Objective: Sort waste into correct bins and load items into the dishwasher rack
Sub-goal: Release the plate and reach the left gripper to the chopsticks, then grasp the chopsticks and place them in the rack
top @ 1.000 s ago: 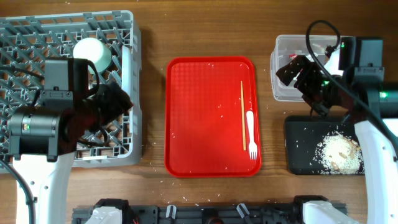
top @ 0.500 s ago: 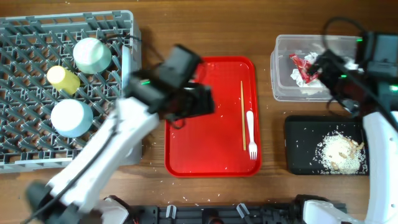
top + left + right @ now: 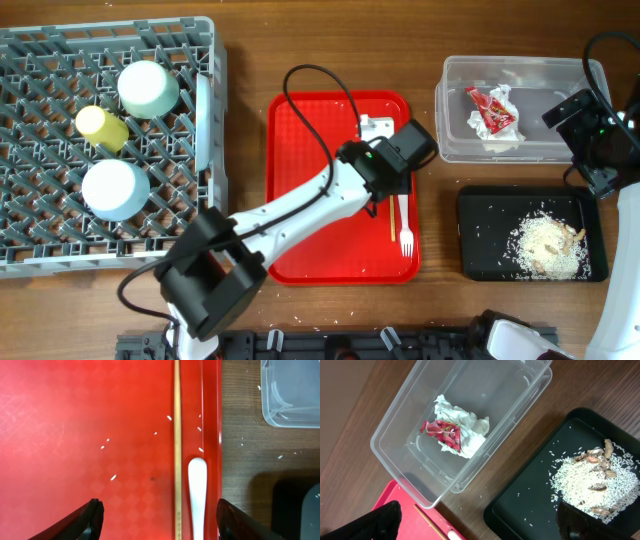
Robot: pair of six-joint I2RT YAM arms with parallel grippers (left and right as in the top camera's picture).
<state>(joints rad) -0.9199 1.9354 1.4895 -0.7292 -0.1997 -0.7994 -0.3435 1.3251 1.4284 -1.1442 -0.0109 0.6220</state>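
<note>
The thin wooden stick [image 3: 391, 225] and white plastic fork [image 3: 404, 222] lie side by side on the red tray's [image 3: 320, 200] right edge. My left gripper [image 3: 386, 198] is open just above them; in the left wrist view [image 3: 159, 510] the stick [image 3: 176, 435] and fork handle [image 3: 197, 495] lie between its jaws. The crumpled napkin [image 3: 470, 430] and red wrapper [image 3: 442, 432] lie in the clear tub [image 3: 460, 140]. Rice scraps [image 3: 548, 248] lie in the black tray [image 3: 480, 240]. My right gripper [image 3: 590, 135] is open and empty above the tub's right end.
The grey rack [image 3: 60, 250] at the left holds a pale green bowl [image 3: 148, 88], yellow cup [image 3: 101, 127], pale blue bowl [image 3: 115, 190] and a pale blue plate [image 3: 203, 110] on edge. Loose rice grains dot the red tray and wood.
My left arm has swung from over the rack across to the tray's right side, above the stick and fork. My right gripper has drawn back rightward from over the tub.
</note>
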